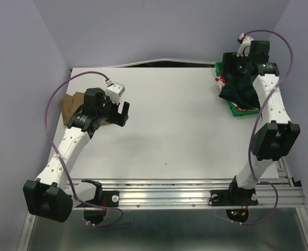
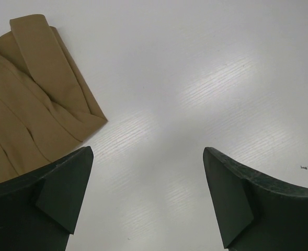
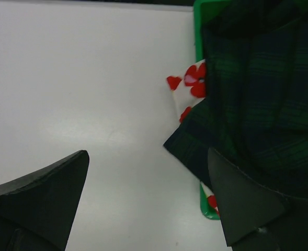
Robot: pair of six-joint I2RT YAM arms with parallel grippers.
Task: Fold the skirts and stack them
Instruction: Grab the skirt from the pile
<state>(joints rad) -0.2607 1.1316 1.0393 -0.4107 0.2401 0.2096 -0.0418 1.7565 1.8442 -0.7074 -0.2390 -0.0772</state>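
Note:
The tan-brown pleated skirt [image 1: 72, 106] lies folded at the table's left edge; in the left wrist view it [image 2: 33, 104] fills the upper left. My left gripper [image 1: 121, 113] is open and empty just right of it, its jaws [image 2: 148, 196] standing over bare table. The dark green-navy plaid skirt [image 1: 238, 89] lies heaped over the green bin at the back right, with the white red-flowered skirt [image 3: 191, 86] peeking out beneath it [image 3: 258, 104]. My right gripper [image 1: 231, 70] hangs open and empty at the plaid skirt's left edge [image 3: 148, 198].
The green plastic bin [image 1: 241, 110] sits at the right edge under the skirts; its rim shows in the right wrist view [image 3: 197, 31]. The white table [image 1: 169, 130] spreads between the arms. An aluminium rail [image 1: 185, 191] runs along the near edge.

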